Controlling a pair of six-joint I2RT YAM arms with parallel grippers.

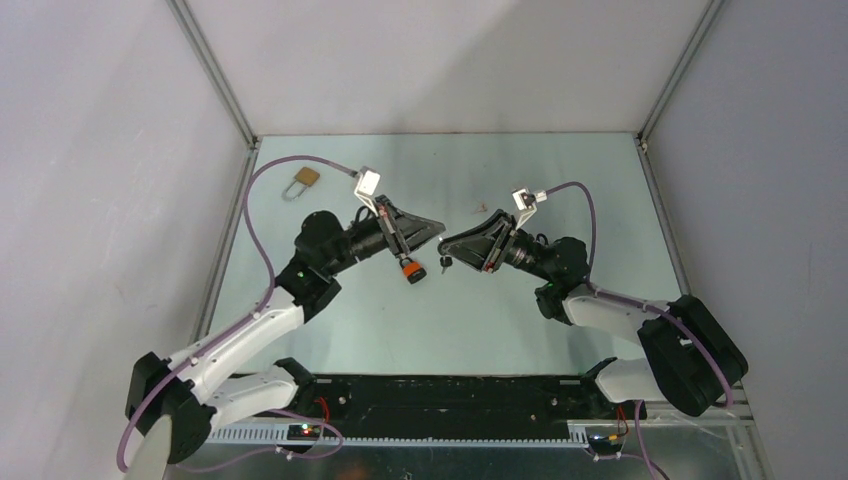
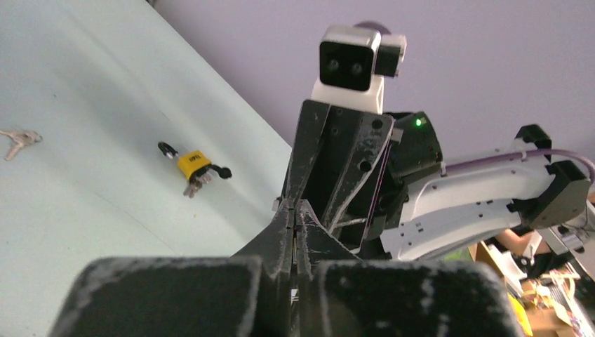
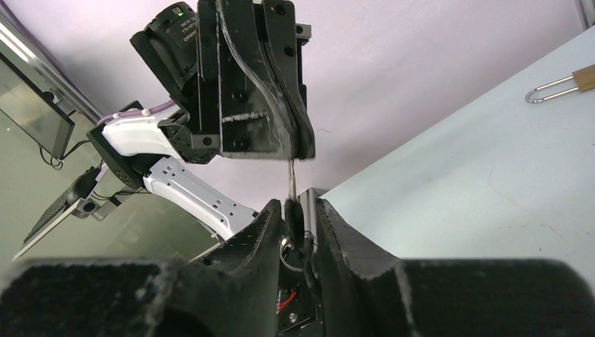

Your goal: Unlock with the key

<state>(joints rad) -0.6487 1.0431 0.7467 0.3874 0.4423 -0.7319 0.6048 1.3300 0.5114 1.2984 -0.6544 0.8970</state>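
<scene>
My right gripper (image 3: 295, 210) is slightly open around a key's black head (image 3: 295, 219). The thin metal blade (image 3: 291, 179) stands up from it to the fingertips of my left gripper (image 3: 281, 144). A key ring and a second black key (image 1: 446, 265) hang below the head. My left gripper (image 2: 295, 210) is shut, with a thin metal sliver between its pads, which looks like the blade tip. Both grippers meet tip to tip above mid-table, left (image 1: 438, 229) and right (image 1: 447, 243). A yellow padlock (image 2: 193, 163) with black ends lies on the table, and shows orange under my left gripper (image 1: 408, 266).
A brass padlock (image 1: 303, 180) with a long open shackle lies at the far left, also in the right wrist view (image 3: 561, 84). A loose bunch of small keys (image 2: 17, 140) lies on the table. A small object (image 1: 483, 209) sits beyond the grippers. Grey walls enclose the table.
</scene>
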